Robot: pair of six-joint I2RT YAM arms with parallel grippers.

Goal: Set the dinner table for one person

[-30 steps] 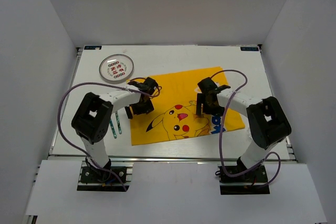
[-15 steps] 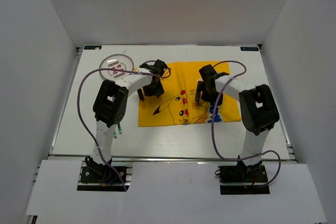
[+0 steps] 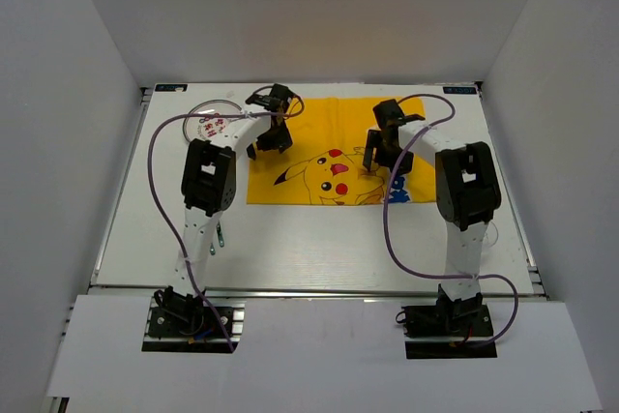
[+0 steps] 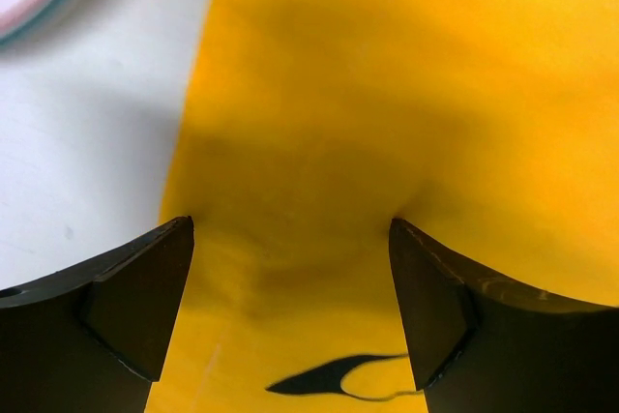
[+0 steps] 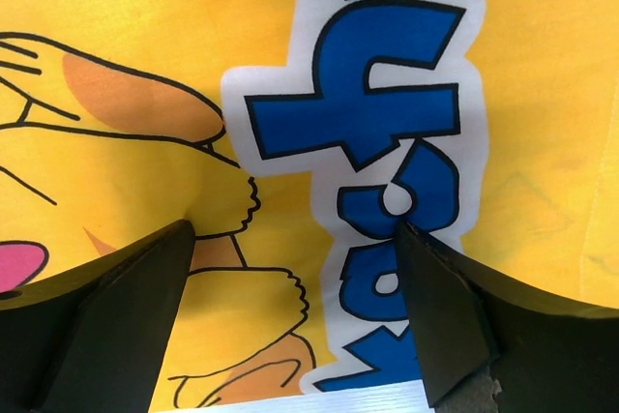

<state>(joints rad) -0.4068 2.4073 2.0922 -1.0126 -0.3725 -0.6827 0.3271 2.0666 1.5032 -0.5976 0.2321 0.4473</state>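
Left tool (image 4: 290, 229) and right tool (image 5: 295, 229) both gape wide, tips pressing the yellow Pikachu cloth (image 3: 319, 142) flat beneath them on the white counter (image 3: 319, 239). The plate (image 3: 200, 120) sits just outside the left tool, off the cloth, so the setting seems barely begun.

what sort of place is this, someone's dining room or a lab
Most likely a robot test cell, not a home: plain white walls box in a white table, two robot arms are bolted at its near edge, and a yellow Pikachu cloth and a plate lie on it.
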